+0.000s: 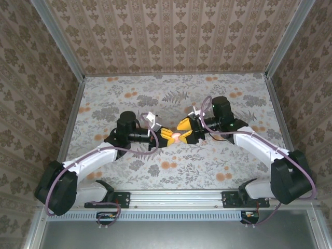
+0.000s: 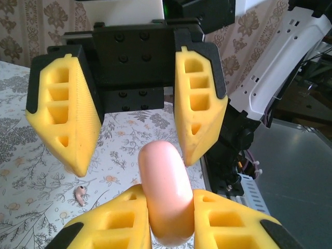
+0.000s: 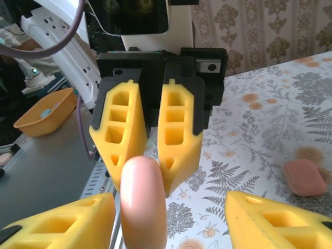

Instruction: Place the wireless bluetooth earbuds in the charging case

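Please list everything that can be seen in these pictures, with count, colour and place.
earbud: one, pinkish, lying on the table
rounded piece: one, pale pink, between the left gripper's fingers
block: one, salmon, on the table
bowl: one, orange, on a grey surface off the table
table: one, floral pattern, under both arms
left gripper: yellow fingers, shut on the rounded piece
right gripper: yellow fingers, open, facing the left gripper

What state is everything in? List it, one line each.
Pale pink round plastic disc: held clear of the table.
Left gripper: shut on the disc.
Right gripper: open, jaws either side of the disc.
Tiny salmon-pink plastic earbud: loose on the table.
Salmon rounded-rectangle block: flat on the table.
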Motion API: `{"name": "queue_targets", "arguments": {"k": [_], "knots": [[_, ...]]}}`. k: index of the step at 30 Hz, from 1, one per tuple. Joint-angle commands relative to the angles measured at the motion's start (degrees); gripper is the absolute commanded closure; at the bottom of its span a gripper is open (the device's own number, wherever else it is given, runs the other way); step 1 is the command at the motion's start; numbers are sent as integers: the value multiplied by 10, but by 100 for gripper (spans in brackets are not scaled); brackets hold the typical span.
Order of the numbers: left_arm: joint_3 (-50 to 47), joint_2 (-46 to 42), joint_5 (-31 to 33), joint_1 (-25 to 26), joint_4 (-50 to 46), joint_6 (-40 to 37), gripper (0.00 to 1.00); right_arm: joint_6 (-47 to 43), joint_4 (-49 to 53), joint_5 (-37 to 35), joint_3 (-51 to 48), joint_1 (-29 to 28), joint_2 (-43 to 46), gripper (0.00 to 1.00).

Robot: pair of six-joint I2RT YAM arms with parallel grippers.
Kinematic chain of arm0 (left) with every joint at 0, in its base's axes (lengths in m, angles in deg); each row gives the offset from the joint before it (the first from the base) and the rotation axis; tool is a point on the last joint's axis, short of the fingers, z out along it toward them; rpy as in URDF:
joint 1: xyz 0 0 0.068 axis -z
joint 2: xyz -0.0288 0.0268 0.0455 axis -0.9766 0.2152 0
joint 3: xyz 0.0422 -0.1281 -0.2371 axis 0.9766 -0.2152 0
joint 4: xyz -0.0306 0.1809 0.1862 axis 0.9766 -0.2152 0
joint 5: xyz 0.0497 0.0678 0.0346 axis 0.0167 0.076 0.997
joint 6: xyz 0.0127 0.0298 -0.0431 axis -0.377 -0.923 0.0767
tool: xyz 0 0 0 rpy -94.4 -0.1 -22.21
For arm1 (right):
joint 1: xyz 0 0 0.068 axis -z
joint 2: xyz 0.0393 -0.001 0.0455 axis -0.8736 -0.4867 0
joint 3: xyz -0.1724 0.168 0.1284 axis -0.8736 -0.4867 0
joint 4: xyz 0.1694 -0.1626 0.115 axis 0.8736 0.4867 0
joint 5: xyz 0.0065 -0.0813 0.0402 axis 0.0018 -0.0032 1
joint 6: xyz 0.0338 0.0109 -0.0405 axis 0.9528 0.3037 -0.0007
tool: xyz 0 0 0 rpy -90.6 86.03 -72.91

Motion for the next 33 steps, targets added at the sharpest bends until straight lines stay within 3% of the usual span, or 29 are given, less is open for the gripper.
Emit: {"name": "queue_targets", "arguments": {"k": [1, 8, 25, 29, 32, 33], "knots": [[10, -15, -18, 5, -14, -24, 81, -61, 76, 54, 30, -6, -6, 43], [12, -21, -14, 5, -19, -25, 81, -141, 162, 69, 48, -7, -8, 55], [23, -31, -14, 14, -35, -33, 81, -145, 168, 29, 63, -19, -20, 58], [24, -33, -12, 15, -39, -35, 81, -150, 170, 32, 65, -21, -20, 69], [23, -33, -5, 15, -46, -39, 79, -175, 189, 37, 69, -21, -20, 94], [23, -33, -2, 15, -49, -43, 77, -180, 194, 35, 70, -21, -20, 97]]}}
